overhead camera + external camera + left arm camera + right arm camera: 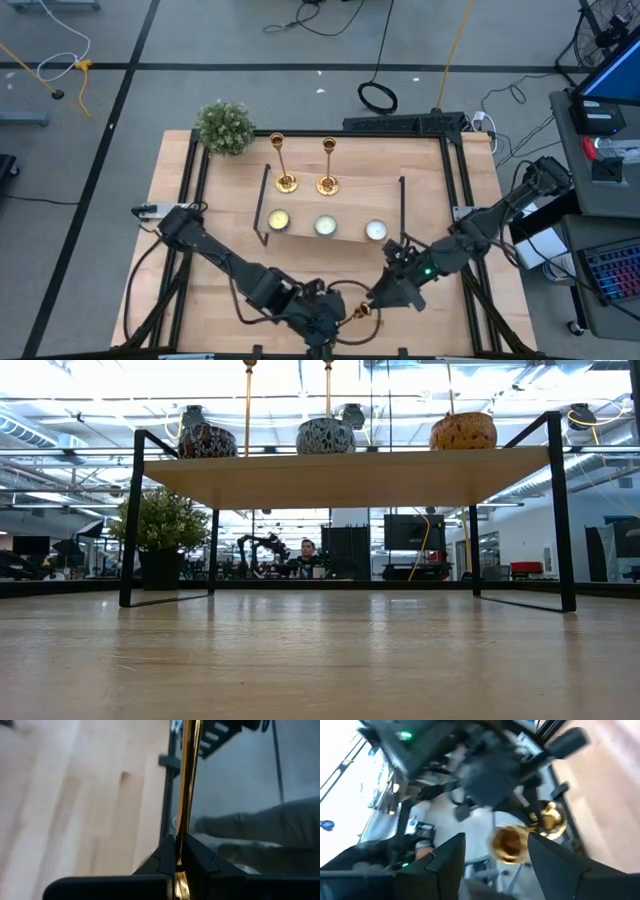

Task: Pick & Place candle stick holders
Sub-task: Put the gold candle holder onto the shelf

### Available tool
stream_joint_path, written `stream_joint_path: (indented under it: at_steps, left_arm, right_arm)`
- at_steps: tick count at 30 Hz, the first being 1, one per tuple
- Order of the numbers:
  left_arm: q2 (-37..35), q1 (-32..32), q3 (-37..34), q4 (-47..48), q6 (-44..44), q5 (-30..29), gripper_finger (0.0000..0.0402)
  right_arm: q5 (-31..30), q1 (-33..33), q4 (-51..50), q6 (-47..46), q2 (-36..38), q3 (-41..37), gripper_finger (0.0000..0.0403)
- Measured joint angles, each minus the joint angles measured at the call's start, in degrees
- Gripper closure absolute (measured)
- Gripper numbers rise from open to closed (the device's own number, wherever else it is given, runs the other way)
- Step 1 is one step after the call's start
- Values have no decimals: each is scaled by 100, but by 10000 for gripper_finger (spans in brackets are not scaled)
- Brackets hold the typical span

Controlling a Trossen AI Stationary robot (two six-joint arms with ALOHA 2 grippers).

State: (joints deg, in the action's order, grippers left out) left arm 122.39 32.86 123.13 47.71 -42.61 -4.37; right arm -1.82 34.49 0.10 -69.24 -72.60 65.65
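Two gold candle stick holders [286, 165] [327, 164] stand upright on their round bases on the wooden shelf [340, 205]. Their stems [248, 400] rise above the shelf top in the low view. A third gold holder [360, 312] hangs above the table's near edge between my two grippers. My left gripper [335, 316] is shut on its stem. My right gripper [377, 297] is open; its fingers [451, 860] are still short of the holder's round end [509, 844]. My left gripper pinches the holder's thin stem [183, 827] between its two fingers [162, 857]. The stem runs on past the fingertips toward the table's right side. The holder is lifted clear of the table.
Three tealights [278, 221] [325, 226] [375, 231] sit in a row on the shelf's near side. A small green plant [225, 127] stands at the far left corner. The shelf's black wire legs [130, 520] reach the tabletop. Bare wood lies between the shelf and the near edge.
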Motion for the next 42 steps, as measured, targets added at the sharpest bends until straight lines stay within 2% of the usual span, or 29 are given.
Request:
stream_joint_path:
  at_steps: [6, 10, 15, 18, 22, 28, 31, 34, 39, 42]
  left_arm:
    - [-614, 197, 0, -101, -62, -873, 386]
    - [-1135, 325, 5, -239, -61, -1716, 386]
    - [-1423, 422, 7, -727, 114, -2738, 386]
    - [-1473, 378, 7, -1143, 382, -2950, 386]
    - [-1445, 197, 7, -1348, 581, -2902, 386]
    - [-1401, -103, 7, -1445, 676, -2471, 386]
    - [-1401, -242, 7, -1447, 694, -2076, 386]
    - [-1401, -365, 7, -1447, 702, -1615, 386]
    - [-1401, -499, 7, -1446, 795, -1487, 386]
    - [-1401, -586, 7, -1447, 812, -1214, 386]
  right_arm:
    - [-417, -40, 220, 590, -2, 0, 182]
    - [-1037, -38, 608, 1276, 89, -2, 188]
    - [-2076, 144, 1904, 2979, 79, -4, 196]
    - [-2519, 242, 2698, 4068, 47, -4, 197]
    - [-2829, 312, 2954, 4750, 44, -4, 198]
    - [-2607, 286, 2926, 4788, -67, -4, 198]
    - [-2353, 270, 3098, 4703, -190, -4, 198]
    - [-2358, 270, 3247, 4651, -291, -4, 198]
    - [-2362, 259, 3292, 4619, -332, -4, 198]
    - [-2383, 257, 3480, 4738, -332, -4, 201]
